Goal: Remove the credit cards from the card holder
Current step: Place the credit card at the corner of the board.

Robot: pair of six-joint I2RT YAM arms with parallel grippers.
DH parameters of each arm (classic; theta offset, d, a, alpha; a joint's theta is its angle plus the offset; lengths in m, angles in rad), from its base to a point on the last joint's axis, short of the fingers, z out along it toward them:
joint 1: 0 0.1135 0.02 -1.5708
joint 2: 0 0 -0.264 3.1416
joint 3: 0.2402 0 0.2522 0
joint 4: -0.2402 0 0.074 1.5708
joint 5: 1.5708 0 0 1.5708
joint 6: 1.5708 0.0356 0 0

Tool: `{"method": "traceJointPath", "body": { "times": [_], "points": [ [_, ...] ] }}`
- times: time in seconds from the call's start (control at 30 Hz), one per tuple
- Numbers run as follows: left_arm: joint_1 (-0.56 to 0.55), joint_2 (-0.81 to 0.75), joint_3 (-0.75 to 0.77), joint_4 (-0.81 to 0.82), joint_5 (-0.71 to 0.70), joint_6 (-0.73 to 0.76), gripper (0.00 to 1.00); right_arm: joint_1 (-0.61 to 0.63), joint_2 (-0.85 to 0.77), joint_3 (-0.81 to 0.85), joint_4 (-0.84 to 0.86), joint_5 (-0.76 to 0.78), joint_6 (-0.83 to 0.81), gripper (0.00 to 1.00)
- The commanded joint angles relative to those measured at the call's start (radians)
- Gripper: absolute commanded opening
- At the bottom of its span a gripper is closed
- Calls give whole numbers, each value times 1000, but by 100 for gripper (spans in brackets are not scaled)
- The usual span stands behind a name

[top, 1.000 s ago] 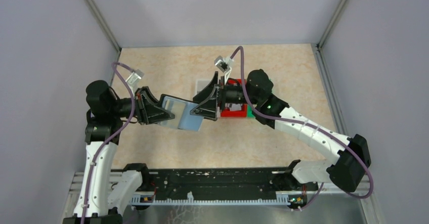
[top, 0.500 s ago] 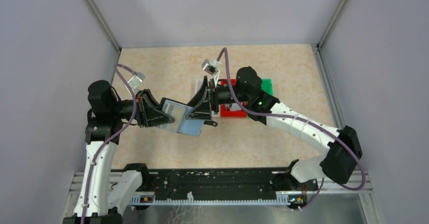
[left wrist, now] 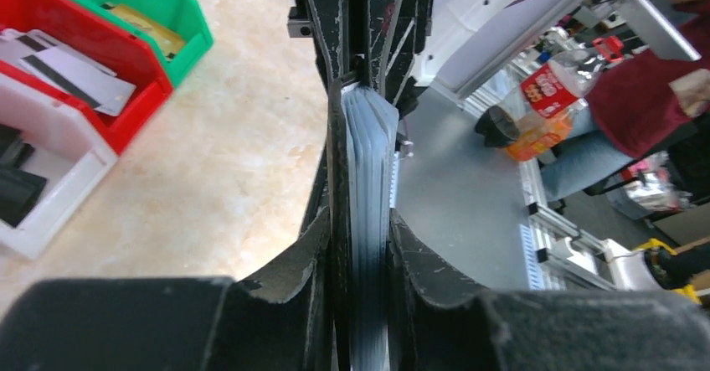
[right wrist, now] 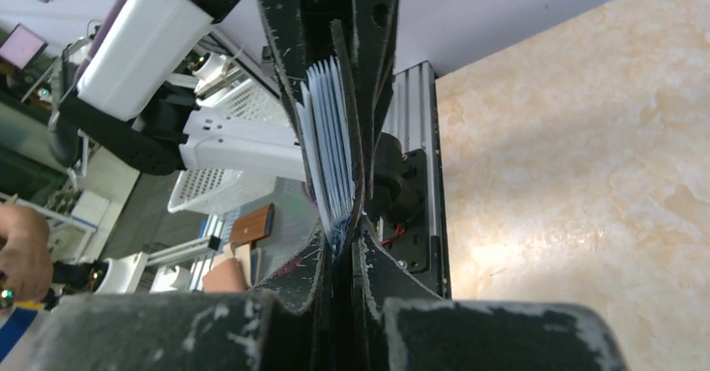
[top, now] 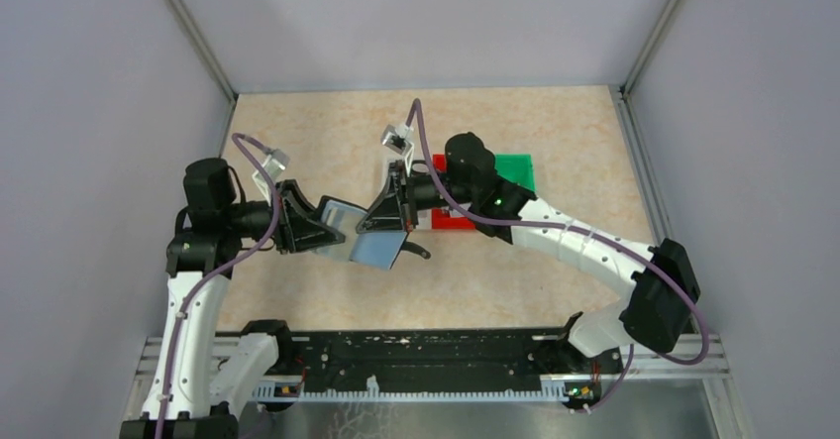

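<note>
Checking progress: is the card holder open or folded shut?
Open: the holder, held between left gripper and right gripper, shows its grey-blue inside spread.

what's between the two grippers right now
Only the card holder, spread open in the air: the left gripper clamps one end, the right gripper pinches the other. The top view shows it best.

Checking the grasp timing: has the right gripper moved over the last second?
Yes. The right gripper moved left, away from the red plastic bin, closing on the black folding card holder.
</note>
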Motion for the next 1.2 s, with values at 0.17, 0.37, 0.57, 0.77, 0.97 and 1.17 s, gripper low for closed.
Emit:
{"method": "traceJointPath", "body": {
  "times": [0.17,0.37,0.57,0.77,0.97,1.17],
  "points": [
    [-1,18,-12,-70,-132,166,58,10,-88,-96,31,84,49,0],
    [-1,25,-49,-45,-127,136,62,2,-140,-188,72,132,105,0],
    [-2,30,-64,-47,-143,161,76,-5,-168,-246,69,149,111,0],
    [-1,60,-60,-26,-249,155,99,-22,-232,-341,26,188,105,0],
    [-1,114,-27,-16,-400,195,99,-50,-277,-449,-37,229,80,0],
    [-1,123,-40,47,-489,185,99,-88,-289,-512,-54,239,61,0]
  ]
}}
